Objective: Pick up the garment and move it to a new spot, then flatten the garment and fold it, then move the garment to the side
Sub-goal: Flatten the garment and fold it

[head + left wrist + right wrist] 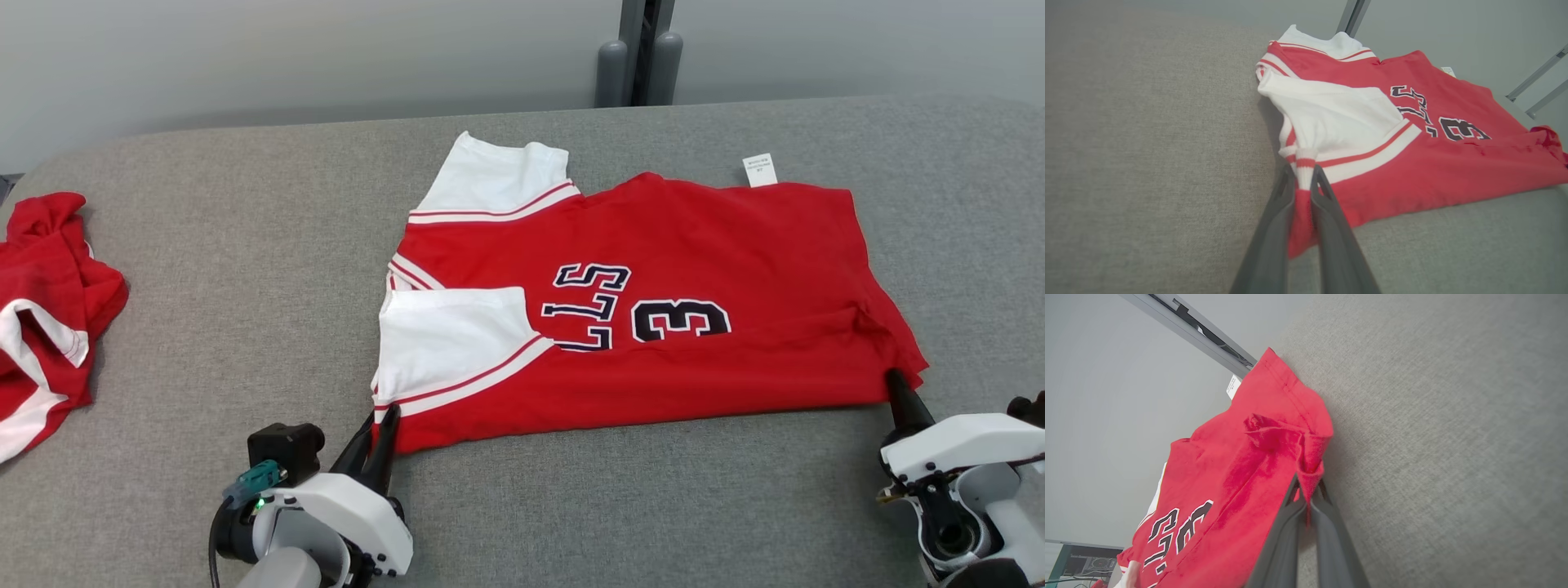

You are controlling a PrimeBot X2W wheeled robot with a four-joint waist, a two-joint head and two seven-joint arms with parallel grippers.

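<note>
Jersey (653,310), red with white sleeves and dark lettering, lies spread near the middle of the grey padded table (204,245), near sleeve laid over the body. We see the left gripper (1301,179) closed on the near corner at the sleeve end, cloth bunched between its fingers. The right gripper (1308,490) is likewise clamped on the near hem corner at the opposite end, a small peak of fabric pinched up. Second red garment (49,310) sits crumpled well apart, at the table's left edge. We judge the cloth light, soft and limp: it will sag between the two holds and wrinkle if the pull is uneven. Thin knit may slip from narrow fingers, so we favour corners with doubled hem or cuff seam, as held now.
</note>
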